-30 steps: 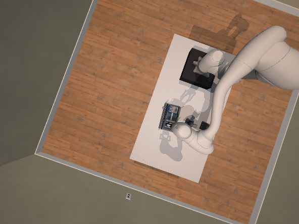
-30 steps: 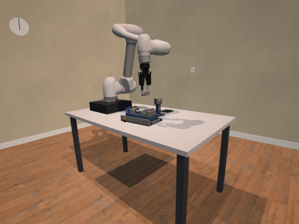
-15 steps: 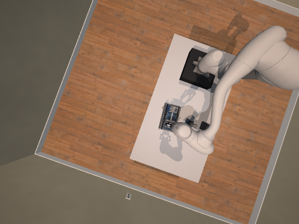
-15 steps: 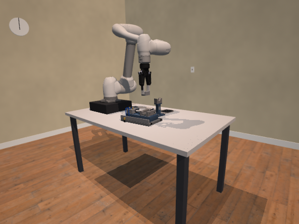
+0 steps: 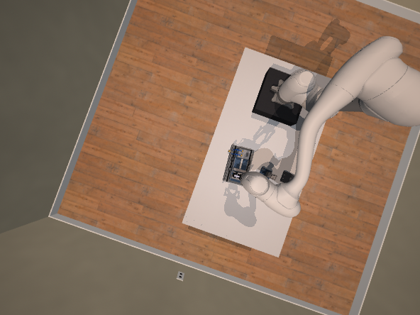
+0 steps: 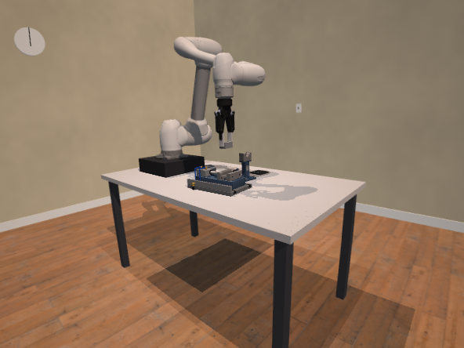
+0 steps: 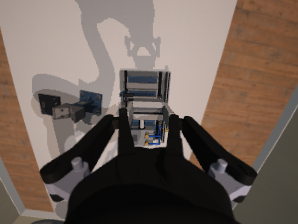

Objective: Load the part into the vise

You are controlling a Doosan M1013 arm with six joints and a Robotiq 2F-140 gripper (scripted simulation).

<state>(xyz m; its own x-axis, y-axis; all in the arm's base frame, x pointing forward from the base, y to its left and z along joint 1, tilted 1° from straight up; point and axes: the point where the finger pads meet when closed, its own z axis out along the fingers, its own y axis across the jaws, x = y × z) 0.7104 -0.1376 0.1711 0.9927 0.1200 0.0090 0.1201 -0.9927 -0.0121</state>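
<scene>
My gripper (image 6: 226, 142) hangs high above the table and is shut on the part (image 6: 226, 145), a small light grey block at the fingertips. In the wrist view the gripper (image 7: 148, 124) points straight down with the part (image 7: 148, 106) between the two fingers. The blue and grey vise (image 6: 221, 178) stands open on the table below, a little toward the front; it also shows in the wrist view (image 7: 145, 82) and in the overhead view (image 5: 238, 161). I cannot tell which way the part's slot faces. In the overhead view the arm's wrist (image 5: 257, 184) hides the gripper.
The V-block (image 6: 245, 157) on its blue stand rises just behind the vise and shows in the wrist view (image 7: 70, 111). The dark infeed plate (image 6: 260, 172) lies flat beyond it, with nothing on it. The arm's black base (image 6: 171, 164) sits at the table's back left.
</scene>
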